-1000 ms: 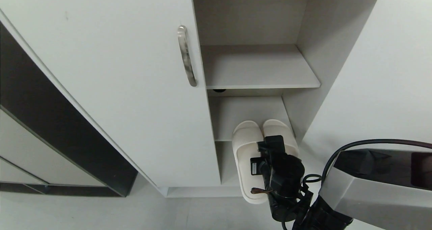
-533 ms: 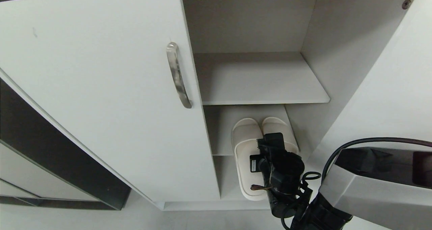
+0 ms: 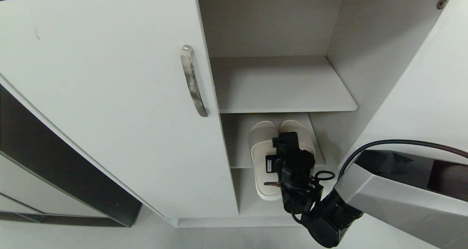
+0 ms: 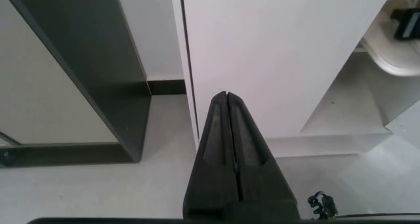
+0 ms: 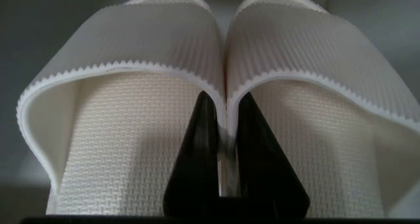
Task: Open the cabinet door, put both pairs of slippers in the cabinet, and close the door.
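Slippers (image 3: 262, 157), one white pair, are held side by side by the right gripper (image 3: 287, 141), which is clamped on their two inner edges pressed together. In the right wrist view one black finger (image 5: 200, 138) sits inside each slipper, under the ribbed straps (image 5: 151, 40). The toes of the pair are over the lower shelf (image 3: 239, 146) of the cabinet (image 3: 365, 40), in its open right half, and the heels stick out beyond the front edge of this shelf. I cannot tell if the soles touch the shelf. The upper shelf (image 3: 278, 84) is above them. The left door (image 3: 109, 95) is closed and has a metal handle (image 3: 193, 80) near its edge; the right door (image 3: 431, 77) stands open. The left gripper (image 4: 226, 102) is closed with nothing between its fingers, above the floor (image 4: 98, 184), in front of the closed door.
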Motion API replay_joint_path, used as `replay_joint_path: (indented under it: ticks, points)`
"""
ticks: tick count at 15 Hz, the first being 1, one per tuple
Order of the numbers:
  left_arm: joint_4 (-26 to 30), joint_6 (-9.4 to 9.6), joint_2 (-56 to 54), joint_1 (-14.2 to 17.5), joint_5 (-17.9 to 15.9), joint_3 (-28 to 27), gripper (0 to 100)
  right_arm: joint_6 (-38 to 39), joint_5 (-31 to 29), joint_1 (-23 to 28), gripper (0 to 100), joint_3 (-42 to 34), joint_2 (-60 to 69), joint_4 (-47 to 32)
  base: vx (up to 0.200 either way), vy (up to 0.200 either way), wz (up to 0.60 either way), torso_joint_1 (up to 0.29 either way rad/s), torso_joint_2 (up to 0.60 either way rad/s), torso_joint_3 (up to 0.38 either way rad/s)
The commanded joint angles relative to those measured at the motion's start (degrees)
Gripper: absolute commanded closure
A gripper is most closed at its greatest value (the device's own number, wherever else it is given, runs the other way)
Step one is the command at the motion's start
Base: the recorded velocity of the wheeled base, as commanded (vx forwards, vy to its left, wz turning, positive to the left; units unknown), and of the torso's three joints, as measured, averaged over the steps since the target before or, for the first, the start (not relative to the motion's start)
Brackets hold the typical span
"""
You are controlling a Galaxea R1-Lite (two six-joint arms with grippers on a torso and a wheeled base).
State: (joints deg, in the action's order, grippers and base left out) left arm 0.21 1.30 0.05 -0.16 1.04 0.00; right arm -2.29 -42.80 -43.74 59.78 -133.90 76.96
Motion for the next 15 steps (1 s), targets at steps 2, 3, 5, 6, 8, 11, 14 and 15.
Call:
replay_joint_path:
  ticks: [2, 3, 5, 6, 8, 11, 14, 15]
  points:
    - [-0.03, 0.01, 0.04, 0.07, 0.02, 0.0, 100, 0.01, 0.88, 2.26, 100, 9.21, -1.45, -6.21, 0.0, 0.0, 0.0, 0.0, 0.0, 0.0]
    - [0.06, -0.07, 0.04, 0.07, 0.02, 0.0, 100, 0.01, 1.93, 2.78, 100, 11.76, -1.89, -7.35, 0.0, 0.0, 0.0, 0.0, 0.0, 0.0]
    - [-0.03, -0.07, 0.04, -0.02, 0.02, 0.0, 100, 0.09, 2.02, 4.36, 100, 17.39, -2.94, -11.66, 0.0, 0.0, 0.0, 0.0, 0.0, 0.0]
    - [-0.03, -0.07, 0.04, 0.07, 0.02, 0.0, 100, 0.18, 2.02, 4.98, 100, 19.76, -3.56, -12.89, 0.0, 0.0, 0.0, 0.0, 0.0, 0.0]
    - [-0.03, -0.07, 0.04, -0.02, 0.02, 0.0, 100, 0.18, 2.11, 5.33, 100, 22.83, -4.53, -15.35, 0.0, 0.0, 0.0, 0.0, 0.0, 0.0]
    - [-0.03, -0.07, 0.04, -0.02, 0.02, 0.0, 100, 0.18, 2.11, 5.77, 100, 25.3, -6.37, -16.23, 0.0, 0.0, 0.0, 0.0, 0.0, 0.0]
    - [-0.03, -0.07, 0.04, -0.02, 0.02, 0.0, 100, 0.18, 2.9, 6.47, 100, 25.82, -7.25, -16.75, 0.0, 0.0, 0.0, 0.0, 0.0, 0.0]
    - [-0.03, -0.07, 0.04, 0.07, 0.02, 0.0, 100, 0.18, 2.9, 6.56, 100, 26.09, -7.34, -16.75, 0.0, 0.0, 0.0, 0.0, 0.0, 0.0]
